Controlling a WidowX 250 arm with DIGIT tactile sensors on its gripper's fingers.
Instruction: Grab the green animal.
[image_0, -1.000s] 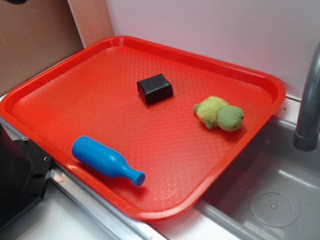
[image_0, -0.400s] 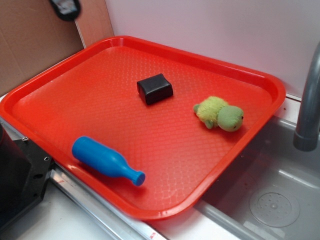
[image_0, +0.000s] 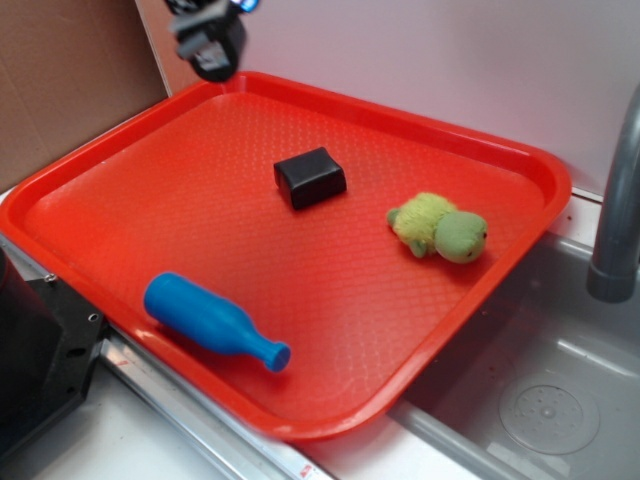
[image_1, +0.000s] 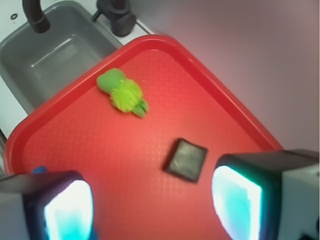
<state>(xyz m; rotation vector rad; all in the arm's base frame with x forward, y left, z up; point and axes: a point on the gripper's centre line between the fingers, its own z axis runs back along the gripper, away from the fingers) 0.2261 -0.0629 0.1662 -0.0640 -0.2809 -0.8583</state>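
A big red tray (image_0: 120, 200) takes up most of the scene, and everything else is easiest to place against it. The green animal (image_0: 438, 228), a small plush turtle with a fuzzy yellow-green shell and a smoother, duller green head, lies on the tray floor close to the rim that borders the grey sink (image_0: 540, 390). In the wrist view the same turtle (image_1: 122, 92) sits near the tray edge nearest the sink basin (image_1: 45, 55), its head pointing toward that edge.

A black block (image_0: 310, 177) rests flat near the middle of the tray, a little apart from the turtle and further from the sink side. A blue bottle (image_0: 213, 321) lies on its side near the tray's front rim, well apart from both, its narrow neck pointing toward the sink end.

The claw (image_0: 208, 40) hangs in the air above the tray's far corner, well away from the turtle and touching nothing. From the wrist camera its two fingers (image_1: 65, 207) frame the bottom of the picture with a wide gap between them, so it stands spread wide and empty, with the black block (image_1: 186, 159) showing in that gap. A grey tap pipe (image_0: 620, 190) rises beside the sink, off the tray.
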